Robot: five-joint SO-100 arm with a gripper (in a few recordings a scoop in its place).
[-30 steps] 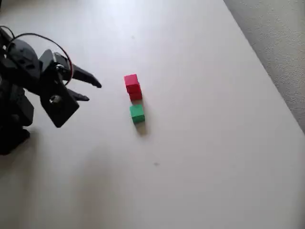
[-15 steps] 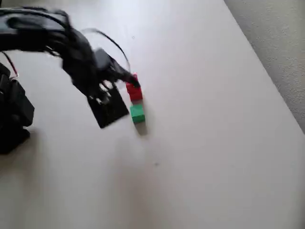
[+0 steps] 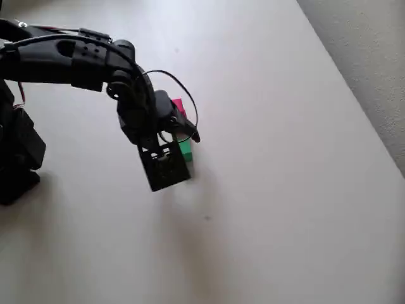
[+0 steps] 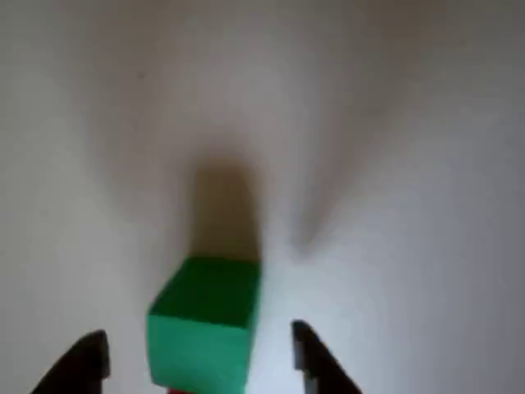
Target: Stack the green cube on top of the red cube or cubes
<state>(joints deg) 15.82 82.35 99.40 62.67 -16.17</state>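
While gripper [image 4: 197, 357] hangs open, holding nothing, green cube [image 4: 203, 322] sits between fingertips, red cube [image 3: 178, 106] adjacent.

Kind of place: cannot be fixed with certainty; a plain indoor test bench or hobby robotics corner is suggested.
Work surface: a bare, pale tabletop [image 3: 285, 209] is seen from above, with nothing decorative on it.
Floor: a strip of grey, carpet-like flooring [image 3: 367, 50] is seen past the tabletop's right edge, as in an office or a room at home.
Equipment: a small black robot arm [image 3: 69, 60] with exposed wiring is mounted at the left.
Light: soft, even indoor light with faint shadows is seen.
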